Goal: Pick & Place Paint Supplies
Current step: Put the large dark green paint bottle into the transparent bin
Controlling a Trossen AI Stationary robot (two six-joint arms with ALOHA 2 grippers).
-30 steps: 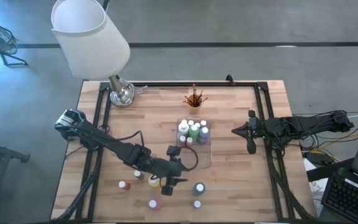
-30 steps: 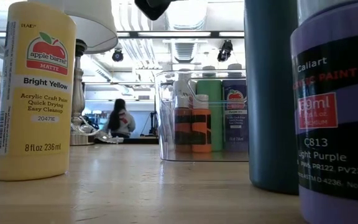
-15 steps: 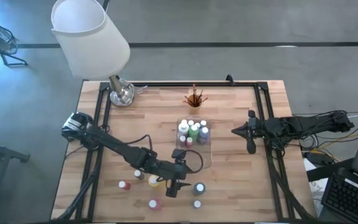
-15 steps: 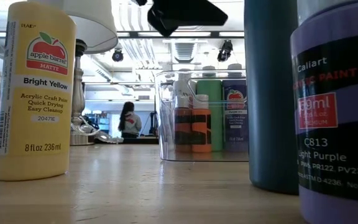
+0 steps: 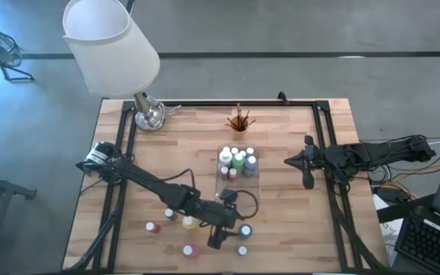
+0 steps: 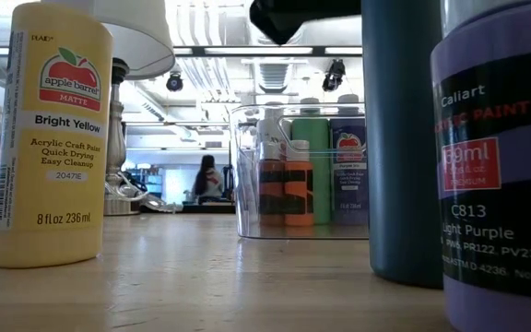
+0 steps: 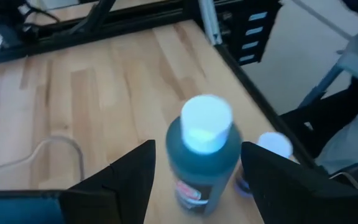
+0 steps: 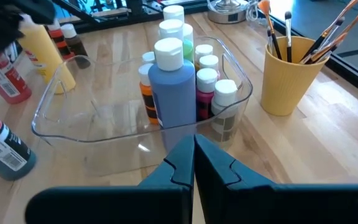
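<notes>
A teal paint bottle with a white cap stands upright on the table near its near edge, also seen in the high view and the low view. My left gripper is open, one finger on each side of this bottle with gaps between; from above it shows just left of the bottle. A small light purple bottle stands just beyond. More bottles stand in the clear tray, and brushes stand in the cup. My right gripper is shut and waits at the table's right side.
Loose bottles stand near the near edge: yellow, brown, red-capped, pink, purple. A lamp stands at the far left corner. A cable loops by the tray. A person shows in the room behind.
My left gripper has moved toward the table's right and slightly toward the near edge, from beside the yellow bottle up to the teal bottle. The bottles have stayed where they were.
</notes>
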